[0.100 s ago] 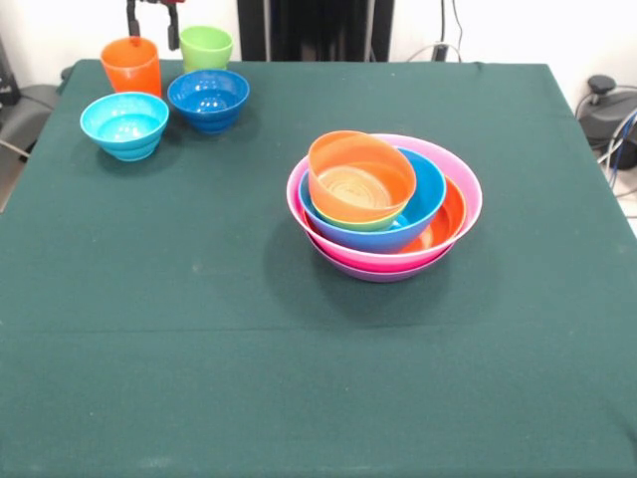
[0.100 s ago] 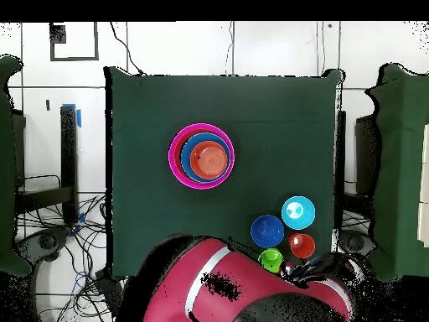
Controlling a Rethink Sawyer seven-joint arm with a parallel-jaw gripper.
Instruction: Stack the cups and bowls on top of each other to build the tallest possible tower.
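Observation:
The tower stands right of the table's middle: a pink bowl [image 1: 470,191] sits on a purple one [image 1: 378,275]. Nested inside are a large orange bowl [image 1: 451,214], a large blue bowl [image 1: 425,194], a small green bowl [image 1: 364,225] and, tilted on top, a small orange bowl [image 1: 360,176]. From above the tower [image 2: 201,157] reads as rings. An orange cup [image 1: 131,65] and a green cup [image 1: 206,47] stand at the far left corner. My gripper [image 1: 152,22] hangs open just behind them, over the gap between them, with nothing held.
A light blue small bowl [image 1: 124,123] and a dark blue small bowl [image 1: 208,98] sit in front of the cups. In the overhead view they show as light blue [image 2: 299,212] and dark blue [image 2: 267,230], with the red arm [image 2: 218,289] over the table's near edge.

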